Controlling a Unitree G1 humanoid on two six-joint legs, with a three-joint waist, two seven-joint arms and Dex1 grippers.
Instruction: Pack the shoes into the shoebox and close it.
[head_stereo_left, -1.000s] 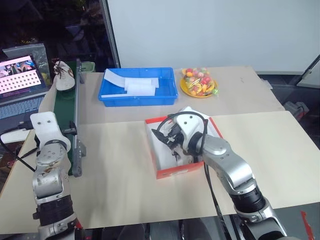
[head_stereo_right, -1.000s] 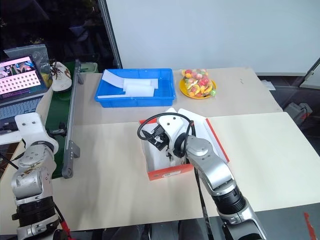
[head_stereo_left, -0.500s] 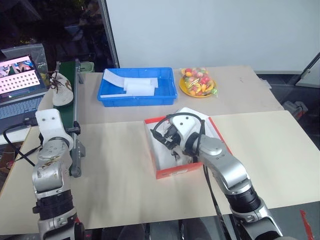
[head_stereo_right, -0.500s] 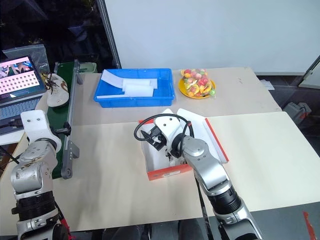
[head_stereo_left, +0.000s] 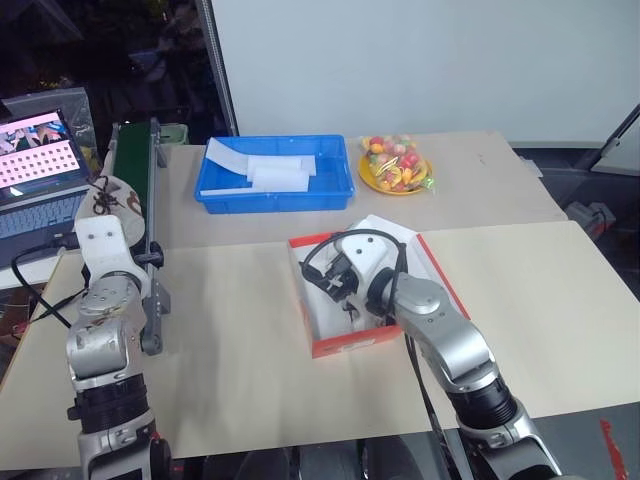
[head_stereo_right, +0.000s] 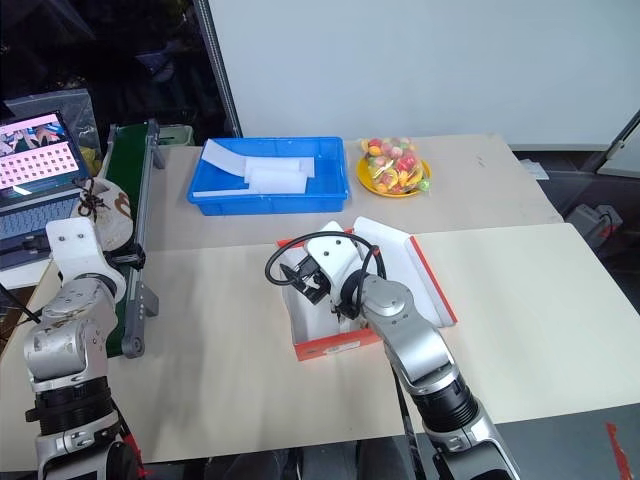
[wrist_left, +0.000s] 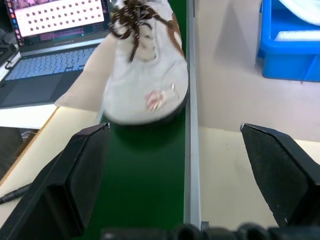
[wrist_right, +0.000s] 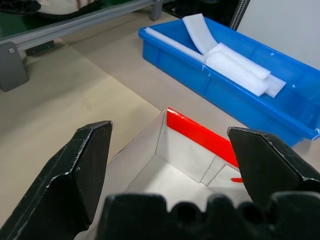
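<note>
Shoe (wrist_left: 146, 75), cream with dark laces, lies lengthwise on the green belt (wrist_left: 145, 175), toe toward the spread left gripper (wrist_left: 187, 175); right gripper (wrist_right: 172, 170) gapes over the red cardboard box (wrist_right: 197, 135).

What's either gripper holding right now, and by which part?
Nothing. The left gripper is open, short of the shoe on the green conveyor. The right gripper is open over the shoebox.
</note>
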